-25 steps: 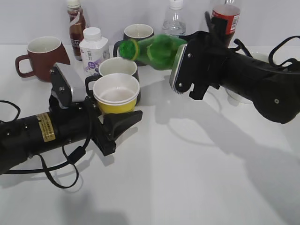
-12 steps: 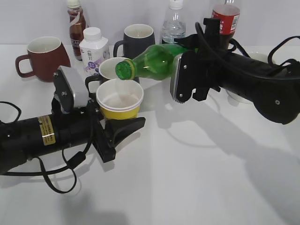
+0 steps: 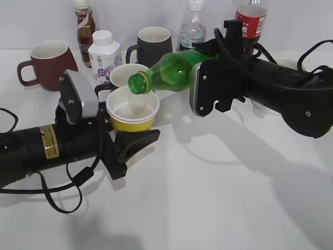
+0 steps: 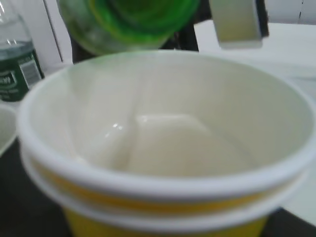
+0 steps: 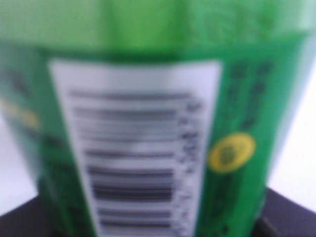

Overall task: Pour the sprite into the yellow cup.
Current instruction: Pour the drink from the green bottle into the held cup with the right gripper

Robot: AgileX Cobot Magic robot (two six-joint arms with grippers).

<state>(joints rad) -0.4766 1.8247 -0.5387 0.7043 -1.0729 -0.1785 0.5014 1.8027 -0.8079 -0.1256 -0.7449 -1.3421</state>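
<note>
My left gripper (image 3: 132,133) is shut on the yellow cup (image 3: 132,112) and holds it well above the table. The cup's white inside fills the left wrist view (image 4: 163,143). My right gripper (image 3: 208,88) is shut on the sprite (image 3: 171,70), a green bottle tipped on its side. Its capped mouth (image 3: 136,83) hangs over the cup's far rim. The bottle's neck shows at the top of the left wrist view (image 4: 131,19). Its label and white barcode fill the right wrist view (image 5: 138,148).
Behind the cup stand a dark mug (image 3: 125,74), a dark red mug (image 3: 47,62), a grey mug (image 3: 153,44), a white bottle (image 3: 104,54), a brown bottle (image 3: 84,26), a clear water bottle (image 3: 192,26) and a cola bottle (image 3: 251,23). A white cup (image 3: 265,107) sits behind the right arm.
The right gripper has tipped the sprite further and brought its mouth down to the cup's rim. The left gripper has shifted the cup slightly.
</note>
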